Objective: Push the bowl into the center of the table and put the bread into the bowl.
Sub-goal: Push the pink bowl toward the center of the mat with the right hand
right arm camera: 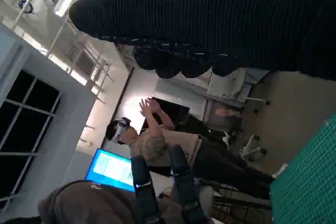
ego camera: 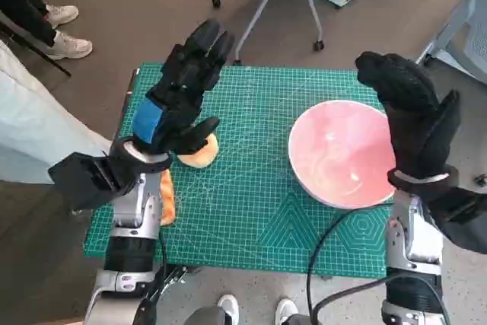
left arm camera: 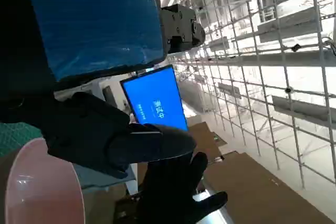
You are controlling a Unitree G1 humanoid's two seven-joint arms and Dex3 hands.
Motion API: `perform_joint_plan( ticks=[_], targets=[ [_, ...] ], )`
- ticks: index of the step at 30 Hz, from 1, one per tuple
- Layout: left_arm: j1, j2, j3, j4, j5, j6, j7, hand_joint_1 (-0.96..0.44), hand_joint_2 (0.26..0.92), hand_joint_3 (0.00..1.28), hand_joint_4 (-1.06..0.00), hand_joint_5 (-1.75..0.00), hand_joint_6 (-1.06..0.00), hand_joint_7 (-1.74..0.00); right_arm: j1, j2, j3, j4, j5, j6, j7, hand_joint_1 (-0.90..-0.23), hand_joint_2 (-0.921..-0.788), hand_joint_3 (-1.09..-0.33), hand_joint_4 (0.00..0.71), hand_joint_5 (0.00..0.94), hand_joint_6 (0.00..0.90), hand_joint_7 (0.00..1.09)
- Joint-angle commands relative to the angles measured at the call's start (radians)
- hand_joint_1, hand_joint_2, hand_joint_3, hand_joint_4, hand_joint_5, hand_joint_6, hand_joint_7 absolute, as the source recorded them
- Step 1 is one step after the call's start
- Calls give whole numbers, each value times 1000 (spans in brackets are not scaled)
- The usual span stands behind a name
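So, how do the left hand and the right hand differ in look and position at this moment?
The left hand is black with blue tape on its back; the right hand wears a black knitted glove. The left hand is raised over the bread on the robot's left side of the green mat; the right hand is raised too, well above the pink bowl's right side. Both hold nothing.
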Motion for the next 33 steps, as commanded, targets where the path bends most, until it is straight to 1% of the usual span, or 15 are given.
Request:
perform_joint_plan(
  ticks=[1,9,22,26,30,32,33],
  targets=[
    [6,5,2,-1,-3,-9,-5,-514,921,467,-41,-1,1,-270,13,-2,0,3,-3,13,5,-642,-921,-683,227,1,134,434],
    [7,4,3,-1,-5,-9,-7,-511,921,468,-40,0,1,-270,15,1,0,-1,1,13,4,-644,-921,-683,227,1,135,433],
    [9,1,3,0,-7,-8,-10,-514,921,467,-40,0,1,-267,20,4,-2,1,-1,3,3,-649,-921,-681,228,1,137,430],
    [11,0,2,-2,-7,-6,-10,-512,921,467,-40,0,1,-266,19,-6,-17,10,13,5,9,-650,-921,-677,230,2,140,429],
    [11,-1,2,-1,-7,-8,-10,-505,921,468,-40,0,1,-266,23,-23,-48,30,27,-9,18,-653,-921,-666,233,3,145,421],
    [12,0,2,-2,-8,-7,-10,-503,921,468,-40,0,1,-266,16,-38,-72,63,25,-29,19,-655,-921,-664,231,2,145,416],
    [12,0,3,-2,-9,-6,-10,-502,921,467,-40,0,1,-266,8,-48,-87,95,14,-50,12,-656,-921,-663,229,1,145,412]
  ],
)
